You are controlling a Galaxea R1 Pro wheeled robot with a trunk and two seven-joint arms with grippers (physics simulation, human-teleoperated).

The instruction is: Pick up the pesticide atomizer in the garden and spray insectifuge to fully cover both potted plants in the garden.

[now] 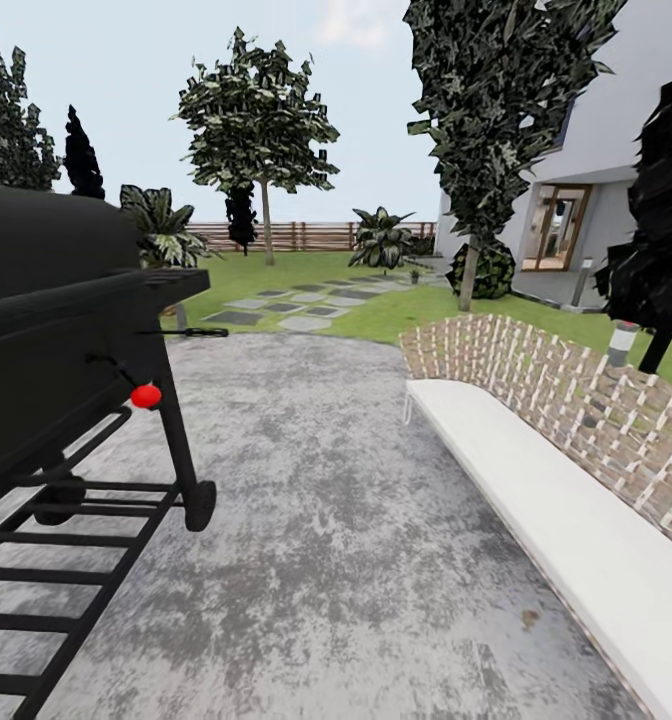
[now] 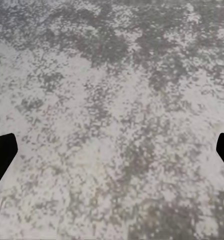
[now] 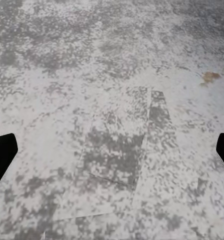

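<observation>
The garden [image 1: 306,268] lies ahead in the head view: green lawn, grey stone slabs [image 1: 286,305] and a brown slatted fence [image 1: 306,236]. The pesticide atomizer is out of view, and so are the potted plants. My left gripper [image 2: 112,155] hangs over mottled grey paving, open, with its dark fingertips [image 2: 2,155] far apart and nothing between them. My right gripper [image 3: 112,155] is likewise open and empty above the same paving, its fingertips [image 3: 3,152] at the picture's sides.
A black barbecue grill [image 1: 66,330] with a red knob [image 1: 146,396] stands close on the left. A long white bench [image 1: 566,520] with a wicker back runs along the right. A grey post lamp [image 1: 622,343] and big striped-leaf bushes [image 1: 382,240] stand beyond. Grey paving [image 1: 326,500] stretches ahead.
</observation>
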